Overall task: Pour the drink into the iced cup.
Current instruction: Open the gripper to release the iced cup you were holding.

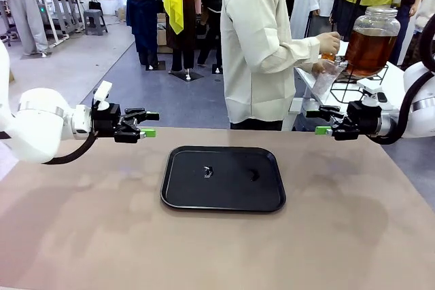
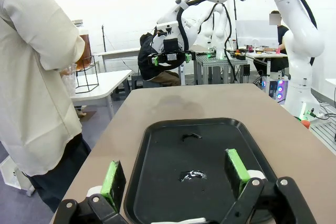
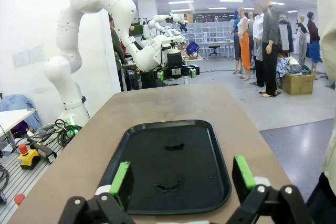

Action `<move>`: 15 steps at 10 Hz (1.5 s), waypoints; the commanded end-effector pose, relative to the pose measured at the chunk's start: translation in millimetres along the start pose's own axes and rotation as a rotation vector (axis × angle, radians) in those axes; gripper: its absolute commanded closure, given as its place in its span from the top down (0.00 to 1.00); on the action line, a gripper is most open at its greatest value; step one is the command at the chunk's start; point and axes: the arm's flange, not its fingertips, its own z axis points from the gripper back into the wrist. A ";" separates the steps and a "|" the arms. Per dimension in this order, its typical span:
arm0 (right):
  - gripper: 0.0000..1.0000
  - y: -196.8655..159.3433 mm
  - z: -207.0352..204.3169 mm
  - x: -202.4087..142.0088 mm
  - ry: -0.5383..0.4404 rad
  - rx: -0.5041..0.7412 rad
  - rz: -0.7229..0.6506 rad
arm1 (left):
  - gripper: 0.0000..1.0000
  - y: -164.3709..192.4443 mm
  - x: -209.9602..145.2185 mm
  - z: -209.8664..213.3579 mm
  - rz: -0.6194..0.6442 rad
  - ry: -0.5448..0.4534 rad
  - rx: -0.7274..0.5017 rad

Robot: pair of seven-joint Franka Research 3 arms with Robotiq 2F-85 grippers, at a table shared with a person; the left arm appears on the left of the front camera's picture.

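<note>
While the person point(image 1: 262, 45) fills a clear plastic cup point(image 1: 325, 76) at the big glass jar of brown drink point(image 1: 371, 40) on the side table, the left gripper point(image 1: 141, 124) and right gripper point(image 1: 325, 121) wait spread wide, holding nothing, beside the flat black tray point(image 1: 223, 178).

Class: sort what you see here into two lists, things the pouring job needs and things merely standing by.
Job: drink jar; cup in the person's hand.
Standing by: black tray; wire stand; open left pincer; open right pincer.
</note>
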 end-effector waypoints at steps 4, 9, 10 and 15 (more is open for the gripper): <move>1.00 0.7 -1.6 3.5 0.002 0.001 0.005 | 1.00 0.7 1.8 -0.9 -0.003 -0.001 0.004; 1.00 0.7 -1.6 3.5 0.002 0.001 0.005 | 1.00 0.7 1.8 -0.9 -0.003 -0.001 0.004; 1.00 0.7 -1.6 3.5 0.002 0.001 0.005 | 1.00 0.7 1.8 -0.9 -0.003 -0.001 0.004; 1.00 0.7 -1.6 3.5 0.002 0.001 0.005 | 1.00 0.7 1.8 -0.9 -0.003 -0.001 0.004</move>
